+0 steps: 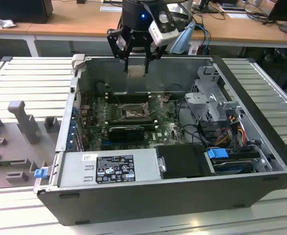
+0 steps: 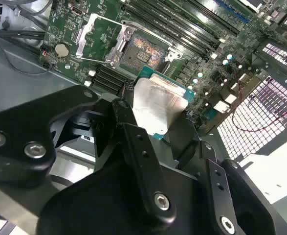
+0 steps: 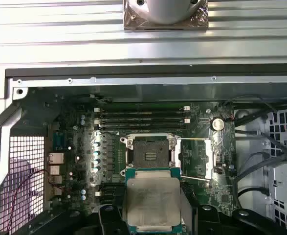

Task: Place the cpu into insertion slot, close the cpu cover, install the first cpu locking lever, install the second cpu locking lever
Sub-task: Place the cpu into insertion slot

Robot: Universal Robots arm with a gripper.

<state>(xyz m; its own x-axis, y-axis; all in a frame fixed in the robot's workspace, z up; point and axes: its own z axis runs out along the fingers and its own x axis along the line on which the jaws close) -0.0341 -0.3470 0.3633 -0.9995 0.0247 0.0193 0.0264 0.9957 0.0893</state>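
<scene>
— Black links of the hand (image 3: 152,215) sat nearest in the first wrist view. What was it doing?

— Its fingers were clamped on the cpu (image 3: 152,198), one on each of two opposite edges, silvery face toward the camera.

— Where was the chip?

— In the air over the green board (image 3: 221,196) inside the open computer case (image 1: 158,200), and not seated. The insertion slot (image 3: 150,152) lay just beyond it, bare, dark centre showing.

— And the cpu cover (image 3: 194,156)?

— Swung open, lying beside the slot. A thin wire near it was probably a locking lever (image 3: 194,179), though I couldn't be sure.

— Farther back?

— Long black memory slots (image 3: 141,117), then the case's grey far wall (image 3: 133,93).
</scene>
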